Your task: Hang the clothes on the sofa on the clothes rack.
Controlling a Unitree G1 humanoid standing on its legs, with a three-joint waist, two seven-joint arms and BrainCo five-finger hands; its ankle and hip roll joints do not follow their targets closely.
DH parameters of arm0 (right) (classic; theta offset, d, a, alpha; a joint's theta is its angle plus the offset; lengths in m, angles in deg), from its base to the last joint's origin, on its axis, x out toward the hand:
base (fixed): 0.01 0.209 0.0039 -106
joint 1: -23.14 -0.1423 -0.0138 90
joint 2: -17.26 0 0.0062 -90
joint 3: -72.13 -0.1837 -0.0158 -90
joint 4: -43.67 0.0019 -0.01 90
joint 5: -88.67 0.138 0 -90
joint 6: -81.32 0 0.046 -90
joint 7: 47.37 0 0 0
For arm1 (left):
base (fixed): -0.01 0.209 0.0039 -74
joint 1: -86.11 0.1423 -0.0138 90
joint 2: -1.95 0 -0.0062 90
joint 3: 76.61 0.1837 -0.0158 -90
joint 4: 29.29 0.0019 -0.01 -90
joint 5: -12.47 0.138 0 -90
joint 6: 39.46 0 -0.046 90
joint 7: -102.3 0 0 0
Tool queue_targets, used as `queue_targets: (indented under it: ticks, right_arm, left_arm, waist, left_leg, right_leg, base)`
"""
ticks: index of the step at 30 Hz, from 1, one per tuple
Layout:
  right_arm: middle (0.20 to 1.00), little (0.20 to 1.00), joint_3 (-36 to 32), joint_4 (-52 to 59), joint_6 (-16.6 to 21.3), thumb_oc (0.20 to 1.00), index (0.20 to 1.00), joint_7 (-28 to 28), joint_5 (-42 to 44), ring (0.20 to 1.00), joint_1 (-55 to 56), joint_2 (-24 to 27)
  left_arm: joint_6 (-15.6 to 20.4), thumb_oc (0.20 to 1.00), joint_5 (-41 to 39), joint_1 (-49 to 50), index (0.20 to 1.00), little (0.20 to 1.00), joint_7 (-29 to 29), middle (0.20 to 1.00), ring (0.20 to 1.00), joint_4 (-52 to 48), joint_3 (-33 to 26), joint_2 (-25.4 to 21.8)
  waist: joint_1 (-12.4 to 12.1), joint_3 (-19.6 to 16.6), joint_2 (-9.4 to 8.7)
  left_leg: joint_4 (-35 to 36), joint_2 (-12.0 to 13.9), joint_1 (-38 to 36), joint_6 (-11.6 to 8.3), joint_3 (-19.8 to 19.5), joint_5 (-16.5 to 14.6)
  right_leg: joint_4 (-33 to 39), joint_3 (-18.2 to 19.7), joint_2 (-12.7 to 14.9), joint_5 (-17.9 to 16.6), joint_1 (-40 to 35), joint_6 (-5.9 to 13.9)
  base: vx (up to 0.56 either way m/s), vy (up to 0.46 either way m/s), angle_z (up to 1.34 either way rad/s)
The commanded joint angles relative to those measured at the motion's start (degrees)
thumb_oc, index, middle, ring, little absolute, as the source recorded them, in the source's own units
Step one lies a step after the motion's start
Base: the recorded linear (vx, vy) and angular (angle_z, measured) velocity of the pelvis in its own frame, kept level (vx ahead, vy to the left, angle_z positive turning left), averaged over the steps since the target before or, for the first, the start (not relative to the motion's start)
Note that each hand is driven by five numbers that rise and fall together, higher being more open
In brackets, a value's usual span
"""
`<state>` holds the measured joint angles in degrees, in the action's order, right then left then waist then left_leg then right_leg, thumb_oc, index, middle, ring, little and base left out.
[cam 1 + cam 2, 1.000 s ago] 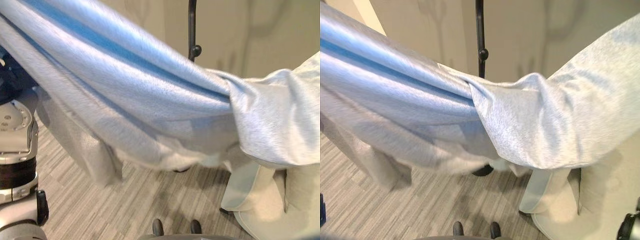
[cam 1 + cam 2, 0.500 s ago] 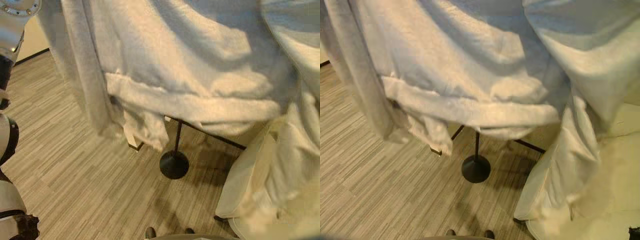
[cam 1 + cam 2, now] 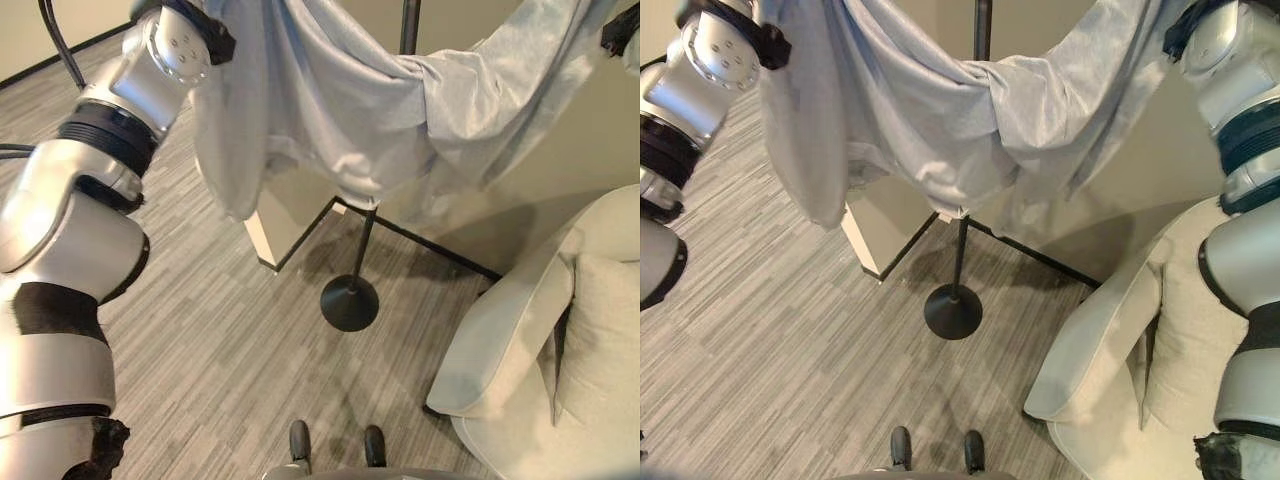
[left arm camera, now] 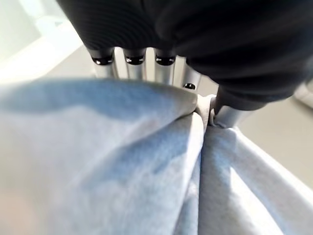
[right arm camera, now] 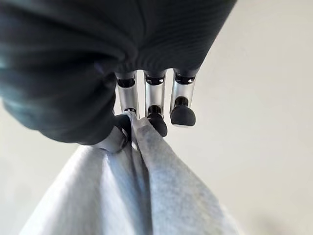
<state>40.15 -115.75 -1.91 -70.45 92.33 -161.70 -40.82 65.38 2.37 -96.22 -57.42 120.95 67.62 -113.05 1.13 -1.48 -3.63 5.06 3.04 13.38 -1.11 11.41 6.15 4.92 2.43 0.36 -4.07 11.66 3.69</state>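
against the clothes rack (image 3: 361, 250), the pale grey garment (image 3: 340, 110) is now stretched high between both arms, its middle sagging against the pole; left hand (image 4: 146, 63) pinches a fold of cloth between thumb and fingers; right hand (image 5: 146, 105) likewise clamps a fold beside the thumb; half a second ago the cloth filled the head views, hiding the pole's upper part; now it is lower and farther forward, and the rack's round base (image 3: 953, 311) and the sofa (image 3: 530, 350) beside it show; judged: draping step near, not released.
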Motion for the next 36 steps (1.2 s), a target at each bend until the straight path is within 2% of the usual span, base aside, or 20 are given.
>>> queue_targets:
  ticks: [1,9,13,16,24,29,36]
  right_arm:
    - [0.2,0.2,0.5,-3.7,-0.6,0.2,0.2,-1.7,0.5,0.2,-9.8,4.3]
    - [0.2,0.2,-1.0,-5.9,-0.8,0.2,0.2,-0.9,0.5,0.2,-6.1,2.4]
    - [0.2,0.2,-1.5,-4.9,-0.8,0.2,0.2,-0.2,0.2,0.2,-3.3,2.5]
    - [0.2,0.2,-4.0,-3.3,-0.4,0.2,0.2,0.6,-0.7,0.2,2.8,0.7]
    - [0.2,0.2,-6.7,-3.4,-0.3,0.2,0.2,1.1,-1.2,0.2,7.8,-1.8]
    - [0.2,0.2,-8.9,-1.6,0.3,0.2,0.2,0.3,0.1,0.2,9.6,-0.6]
    - [0.2,0.2,-19.5,15.9,2.7,0.2,0.2,-2.7,0.0,0.2,22.8,7.6]
  left_arm:
    - [0.6,0.2,-1.5,-12.1,0.2,0.2,0.6,0.2,0.2,5.6,-0.2,-1.6]
    - [-0.6,0.2,1.2,-13.0,0.2,0.2,-0.9,0.2,0.2,9.7,1.5,-1.1]
    - [-0.8,0.2,1.2,-11.8,0.2,0.2,-0.7,0.2,0.2,8.8,0.4,-1.6]
    - [-0.9,0.2,2.0,-8.2,0.2,0.2,-0.8,0.2,0.2,8.4,-1.8,-1.2]
    - [-1.2,0.2,2.9,-4.9,0.2,0.2,-1.7,0.2,0.2,9.2,-3.3,-0.2]
    - [-1.0,0.2,3.2,-4.1,0.2,0.2,-1.0,0.2,0.2,7.2,-3.9,-1.0]
    - [0.9,0.2,3.3,5.7,0.2,0.2,2.3,0.2,0.2,-7.5,-10.8,-9.1]
  waist:
    - [-2.1,6.5,0.51]
    - [-1.8,8.4,1.12]
    - [-1.6,8.4,1.22]
    - [-1.5,8.6,1.46]
    - [-1.4,9.4,1.74]
    - [-1.4,9.7,1.81]
    - [-1.2,9.4,1.75]
  left_leg:
    - [-0.1,2.1,-2.7,-7.04,0.8,-1.5]
    - [-0.1,1.9,0.9,-6.99,0.1,-0.4]
    - [-0.1,1.7,1.4,-6.93,0.3,-0.5]
    - [-0.1,1.3,0.8,-6.64,0.6,-0.8]
    - [-0.1,1.2,0.7,-6.44,0.9,-0.8]
    - [-0.1,1.1,0.7,-6.29,0.8,-0.8]
    - [-0.1,1.0,-0.8,-5.87,0.9,-1.7]
  right_leg:
    - [-1.0,-0.9,1.1,1.6,-1.2,8.39]
    - [-0.8,0.0,1.0,0.0,2.5,8.69]
    - [-0.5,0.5,1.1,-0.3,2.9,8.78]
    - [-0.6,0.4,1.1,0.0,2.6,8.58]
    - [-0.6,0.5,1.1,0.0,2.8,8.5]
    - [-0.7,0.3,1.1,0.0,2.8,8.62]
    - [-0.9,0.3,1.1,0.9,1.4,8.56]
  base:
    - [-0.04,-0.02,-0.02]
    - [-0.02,0.003,-0.03]
    - [0.01,0.013,-0.02]
    - [0.01,0.047,-0.06]
    - [-0.01,0.014,-0.14]
    - [-0.02,0.009,0.23]
    - [0.01,0.014,-0.08]
